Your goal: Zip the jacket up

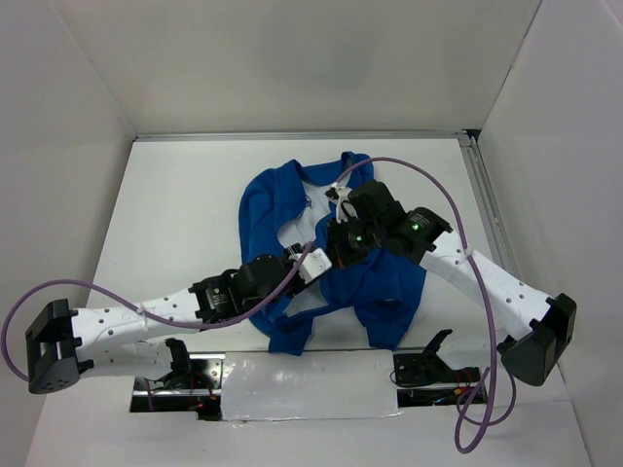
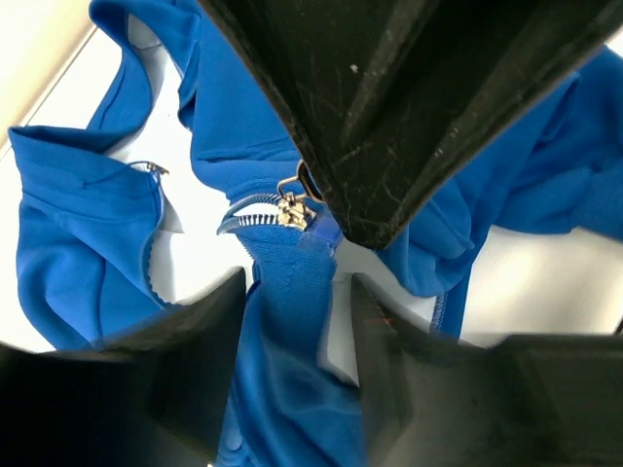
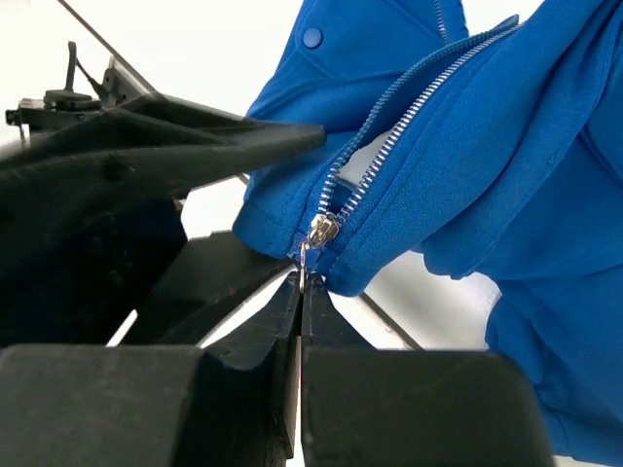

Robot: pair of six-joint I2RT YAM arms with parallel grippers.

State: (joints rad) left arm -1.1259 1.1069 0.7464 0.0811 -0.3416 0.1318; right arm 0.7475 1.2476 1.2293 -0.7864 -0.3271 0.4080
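Right gripper [image 3: 302, 284]: jaws fully closed, pinching the metal pull tab [image 3: 305, 258] that hangs from the zipper slider [image 3: 322, 230]. The right wrist view shows this grip directly. The slider sits at the bottom end of the silver zipper teeth [image 3: 409, 107], which part and run toward the upper right of the frame, unjoined above the slider.

Left gripper [image 2: 294, 316]: jaws partly open, one finger on each side of the blue hem [image 2: 292, 282] just below the slider. The left wrist view shows the fabric strip between the fingers. Whether the pads press on it cannot be determined. This view also shows the right gripper from outside as a large black wedge descending from the top of the frame, its tip at the pull tab.

The top external view alone shows the overall layout. The jacket [image 1: 384, 292] lies crumpled at the centre of the white tabletop [image 1: 175, 214], collar toward the top of the frame. Both grippers meet over its lower middle, the left arm entering from the lower left and the right arm from the lower right.
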